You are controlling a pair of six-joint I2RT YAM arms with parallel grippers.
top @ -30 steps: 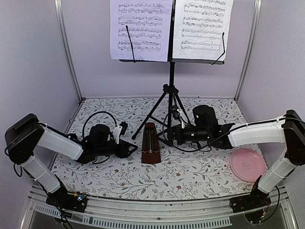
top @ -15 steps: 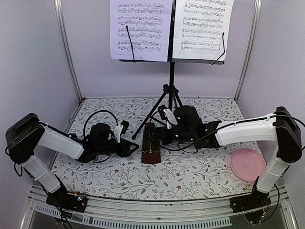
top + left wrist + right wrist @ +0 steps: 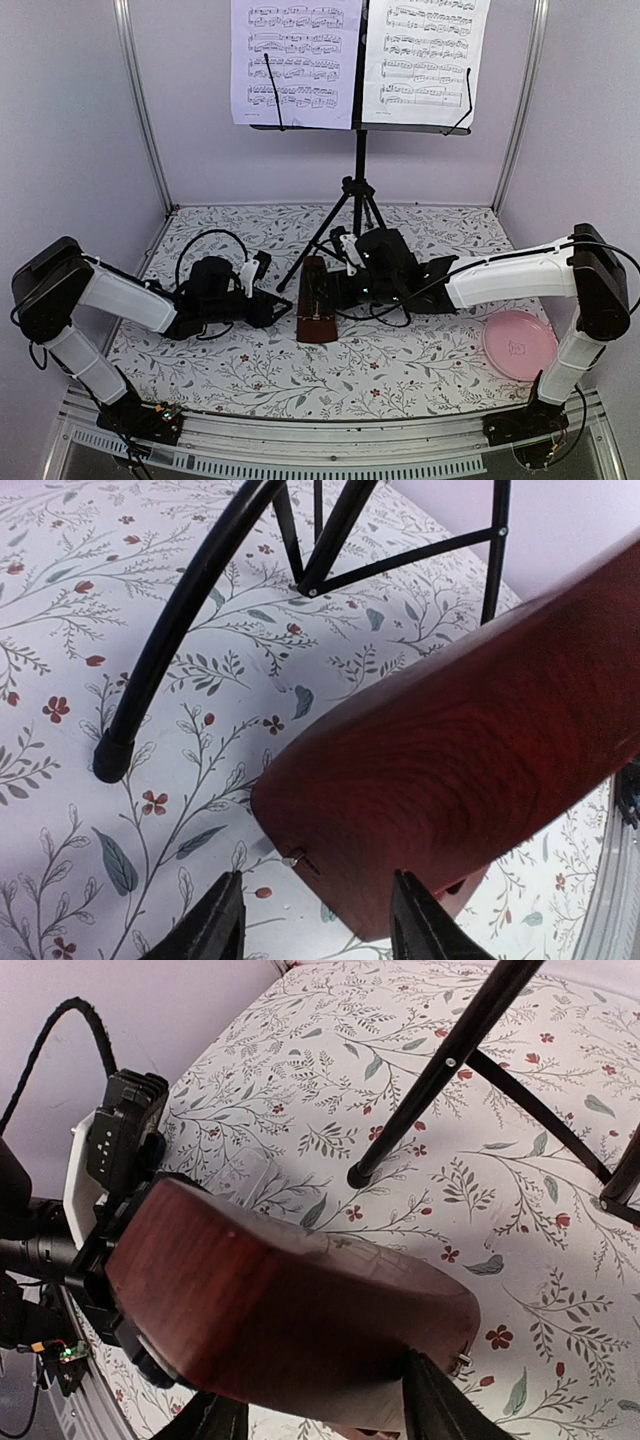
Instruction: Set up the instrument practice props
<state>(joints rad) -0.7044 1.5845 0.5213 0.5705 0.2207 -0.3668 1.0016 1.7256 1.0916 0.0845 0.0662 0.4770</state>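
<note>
Dark-red wooden pyramid metronome (image 3: 316,313) stands upright on the floral surface (image 3: 400,370), before the black tripod music stand (image 3: 360,160). Right gripper (image 3: 325,1415) jaws straddle it; whether they grip cannot be told. Left gripper (image 3: 315,925) jaws parted, empty, just beside it.

L arm (image 3: 120,300) & R arm (image 3: 500,280) stretched low, pointing inward, L fingers (image 3: 215,925) apart.

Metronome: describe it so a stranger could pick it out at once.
Find the tall black music stand at the back of the floral-covered table. Just in front of its tripod feet stands the metronome. It is a small dark-red wooden pyramid, the only red-brown thing beside those thin black legs.
</note>
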